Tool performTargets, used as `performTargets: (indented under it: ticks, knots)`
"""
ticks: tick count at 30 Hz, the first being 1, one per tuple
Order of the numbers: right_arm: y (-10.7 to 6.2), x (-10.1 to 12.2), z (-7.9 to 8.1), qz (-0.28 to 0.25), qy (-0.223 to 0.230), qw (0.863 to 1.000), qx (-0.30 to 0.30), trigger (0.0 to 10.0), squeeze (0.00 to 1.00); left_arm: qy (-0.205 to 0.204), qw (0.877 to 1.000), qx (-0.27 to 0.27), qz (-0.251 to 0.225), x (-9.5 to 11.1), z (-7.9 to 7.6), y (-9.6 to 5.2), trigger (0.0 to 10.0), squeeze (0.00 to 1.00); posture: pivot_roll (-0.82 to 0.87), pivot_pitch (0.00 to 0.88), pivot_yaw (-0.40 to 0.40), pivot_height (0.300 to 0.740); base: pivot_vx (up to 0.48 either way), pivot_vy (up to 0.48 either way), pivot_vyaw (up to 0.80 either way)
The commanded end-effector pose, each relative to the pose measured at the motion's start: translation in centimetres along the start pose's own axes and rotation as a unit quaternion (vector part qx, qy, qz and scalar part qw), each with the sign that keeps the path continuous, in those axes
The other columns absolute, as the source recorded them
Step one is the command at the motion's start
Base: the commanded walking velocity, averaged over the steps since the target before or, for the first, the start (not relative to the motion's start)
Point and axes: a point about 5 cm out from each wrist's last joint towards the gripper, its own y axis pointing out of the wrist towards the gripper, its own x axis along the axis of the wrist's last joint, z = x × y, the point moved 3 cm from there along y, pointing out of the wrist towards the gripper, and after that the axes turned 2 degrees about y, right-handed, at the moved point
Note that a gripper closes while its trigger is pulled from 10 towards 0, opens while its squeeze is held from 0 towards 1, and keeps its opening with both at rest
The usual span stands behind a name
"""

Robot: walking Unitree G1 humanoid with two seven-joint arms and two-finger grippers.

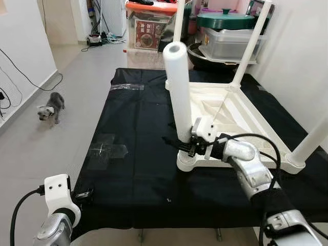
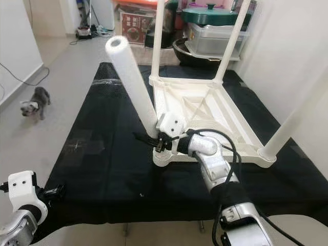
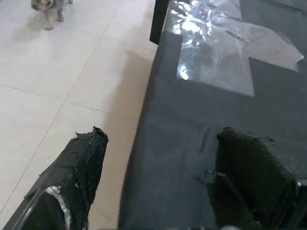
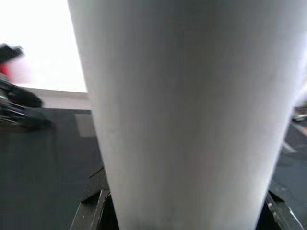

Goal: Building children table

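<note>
A white children's table (image 1: 241, 115) lies upside down on a black cloth. Three of its legs stand up at the far and right corners. A fourth white leg (image 1: 178, 87) stands at the near left corner socket (image 1: 188, 160), leaning slightly. My right gripper (image 1: 185, 144) is shut on this leg near its base; up close the leg (image 4: 187, 110) sits between the black fingers (image 4: 91, 211). My left gripper (image 3: 158, 177) hangs open at the cloth's near left edge, with nothing between its fingers (image 3: 76, 167).
The black cloth (image 1: 138, 154) covers a low platform, with clear tape patches (image 1: 107, 151) on it. A small grey dog (image 1: 50, 107) stands on the tiled floor to the left. Storage boxes and a green pot (image 1: 225, 20) are stacked behind the table. A white wall runs along the right.
</note>
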Motion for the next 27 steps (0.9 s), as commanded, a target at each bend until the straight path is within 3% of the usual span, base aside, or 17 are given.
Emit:
performTargets:
  ticks: [1, 12, 27]
  knots:
    - [0.7, -4.4, 3.5, 0.044, 0.150, 0.983, 0.094, 10.0, 0.00, 0.010, 1.000, 0.000, 0.009, -0.3, 0.2, 0.1, 10.0, 0.00, 0.06, 0.000, -0.060, 0.740, 0.000, 0.000, 0.00]
    - [1.2, -3.9, 3.5, 0.047, 0.115, 0.984, 0.129, 10.0, 0.00, 0.011, 1.000, 0.002, 0.010, -0.4, 0.2, 0.0, 10.0, 0.00, 0.08, 0.000, -0.071, 0.740, 0.000, 0.000, 0.00]
    - [1.9, -2.9, 2.5, 0.037, 0.134, 0.981, 0.131, 10.0, 0.01, 0.005, 1.000, -0.006, 0.010, -0.4, -0.3, 0.1, 10.0, 0.00, 0.07, 0.000, -0.072, 0.740, 0.000, 0.000, 0.00]
